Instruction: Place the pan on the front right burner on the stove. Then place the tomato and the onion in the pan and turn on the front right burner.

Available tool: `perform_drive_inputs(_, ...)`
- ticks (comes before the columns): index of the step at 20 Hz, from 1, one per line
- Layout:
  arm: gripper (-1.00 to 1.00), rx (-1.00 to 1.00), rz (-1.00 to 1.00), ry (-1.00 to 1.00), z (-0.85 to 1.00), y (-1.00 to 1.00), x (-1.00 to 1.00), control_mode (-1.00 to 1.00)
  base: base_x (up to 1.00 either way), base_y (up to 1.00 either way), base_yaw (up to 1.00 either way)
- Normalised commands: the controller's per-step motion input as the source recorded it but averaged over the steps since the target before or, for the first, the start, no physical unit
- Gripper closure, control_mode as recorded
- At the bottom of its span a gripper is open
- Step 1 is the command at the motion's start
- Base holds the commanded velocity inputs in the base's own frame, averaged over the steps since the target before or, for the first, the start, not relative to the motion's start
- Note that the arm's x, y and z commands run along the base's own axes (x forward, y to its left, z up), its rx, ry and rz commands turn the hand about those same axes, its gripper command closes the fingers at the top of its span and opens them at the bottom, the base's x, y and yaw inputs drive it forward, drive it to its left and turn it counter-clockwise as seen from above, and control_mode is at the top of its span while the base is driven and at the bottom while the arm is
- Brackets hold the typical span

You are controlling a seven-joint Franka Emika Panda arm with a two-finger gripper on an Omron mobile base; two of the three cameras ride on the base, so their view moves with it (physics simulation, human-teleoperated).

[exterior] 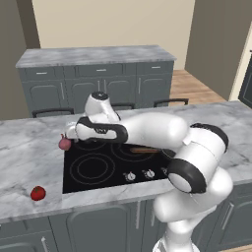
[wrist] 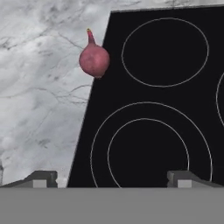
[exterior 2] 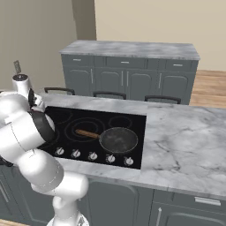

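Gripper is hanging released, nothing between its two dark tips, over the stove's left side. Just ahead the onion, dull pinkish-purple bulb w/ pointed stem, is sitting on the glossy black glass edge where it meets the veined grey marble counter. The pan, round dark grey w/ brown wooden handle, is resting on the front right burner, holding nothing; in left base view the arm is hiding most of it. The tomato, glossy red ball, is lying on the counter near its front edge, well apart from the stove.
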Motion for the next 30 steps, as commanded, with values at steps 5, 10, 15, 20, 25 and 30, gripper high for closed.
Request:
perform_drive_inputs(5, -1.0, -0.04, 0.11, 0.0, -0.2, 0.13, 0.12, -1.0, 0.0, 0.0, 0.0)
perform_drive_inputs(10, -1.0, -0.03, 0.06, 0.0, -0.14, 0.2, 0.37, -1.0, 0.0, 0.0, 0.0)
perform_drive_inputs(15, -1.0, -0.05, 0.04, -0.02, -0.12, 0.33, 0.35, -1.0, 0.0, 0.0, 0.0)
perform_drive_inputs(20, -1.0, -0.06, 0.0, 0.0, -0.2, 0.27, 0.33, -1.0, 0.0, 0.0, 0.0)
perform_drive_inputs(25, -1.0, -0.05, 0.0, 0.0, -0.21, 0.23, 0.28, -1.0, 0.0, 0.0, 0.0)
perform_drive_inputs(30, -1.0, -0.04, 0.0, -0.01, -0.22, 0.07, 0.23, -1.0, 0.0, 0.0, 0.0)
